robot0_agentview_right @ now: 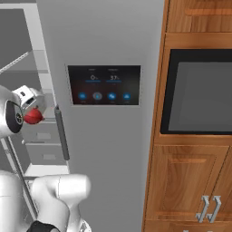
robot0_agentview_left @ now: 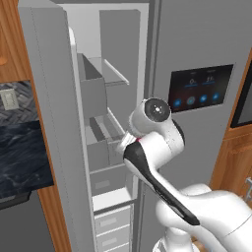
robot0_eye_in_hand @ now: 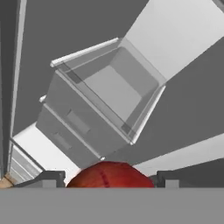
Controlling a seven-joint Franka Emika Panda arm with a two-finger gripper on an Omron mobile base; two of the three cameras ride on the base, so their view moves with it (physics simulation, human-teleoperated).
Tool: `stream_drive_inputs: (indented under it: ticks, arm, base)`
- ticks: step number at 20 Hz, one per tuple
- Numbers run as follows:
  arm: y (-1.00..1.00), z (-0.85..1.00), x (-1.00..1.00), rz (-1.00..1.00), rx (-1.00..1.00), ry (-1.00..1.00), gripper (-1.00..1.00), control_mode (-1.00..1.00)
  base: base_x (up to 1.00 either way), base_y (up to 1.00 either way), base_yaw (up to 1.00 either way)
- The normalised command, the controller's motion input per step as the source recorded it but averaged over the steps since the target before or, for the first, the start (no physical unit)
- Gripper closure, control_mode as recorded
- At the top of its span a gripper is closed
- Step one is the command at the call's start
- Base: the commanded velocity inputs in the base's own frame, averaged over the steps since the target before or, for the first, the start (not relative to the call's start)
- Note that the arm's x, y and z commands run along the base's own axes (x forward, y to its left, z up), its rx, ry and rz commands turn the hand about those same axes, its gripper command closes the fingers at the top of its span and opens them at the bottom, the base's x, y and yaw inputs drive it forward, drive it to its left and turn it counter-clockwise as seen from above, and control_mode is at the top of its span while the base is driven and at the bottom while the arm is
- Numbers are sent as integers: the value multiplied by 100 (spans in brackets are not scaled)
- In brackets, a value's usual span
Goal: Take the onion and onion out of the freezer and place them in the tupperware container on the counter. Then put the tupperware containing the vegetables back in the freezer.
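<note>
Kitchen, open freezer (robot0_agentview_left: pixel 106 123), wooden cabinets (robot0_agentview_right: pixel 190 181), built-in oven (robot0_agentview_right: pixel 199 93)

Open air lies ahead of the end effector (robot0_eye_in_hand: pixel 108 181) toward the freezer's (robot0_agentview_left: pixel 106 147) grey bin (robot0_eye_in_hand: pixel 109 94), its door (robot0_agentview_left: pixel 49 123) flanking the left.

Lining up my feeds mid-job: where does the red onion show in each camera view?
Left base view: hidden behind the arm.
Right base view: red onion at the left edge, at the end effector.
Hand view: bottom centre, between the fingertips.
Shared landmark: the grey freezer drawers.

The freezer (robot0_agentview_left: pixel 54 123) looks like matt grey steel, its bins (robot0_eye_in_hand: pixel 109 94) apparently translucent plastic. The onion (robot0_eye_in_hand: pixel 109 175) is smooth, faintly glossy red-orange. Cabinets (robot0_agentview_right: pixel 195 181) are varnished wood; the counter (robot0_agentview_left: pixel 19 157) is polished dark marble.
</note>
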Motion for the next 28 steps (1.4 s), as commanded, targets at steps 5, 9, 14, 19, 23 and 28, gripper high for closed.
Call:
stream_drive_inputs:
  ticks: [5, 9, 14, 19, 23, 28]
  arm:
    - [-63, 36, -34, -22, 3, 22, 100, -100]
    - [-69, 12, -3, -24, 2, 22, 100, -100]
    - [-53, -1, 1, -24, 0, 21, 100, -100]
    - [-57, -31, 0, -17, 0, 15, 100, -100]
    - [-13, -19, -8, -9, 0, 3, 100, 100]
    - [0, 0, 0, 0, 0, 0, 100, 100]
  base:
    - [0, 0, 0]
    - [0, 0, 0]
    - [0, 0, 0]
    - [0, 0, 0]
    - [-32, -4, -9]
    - [-100, 1, -19]
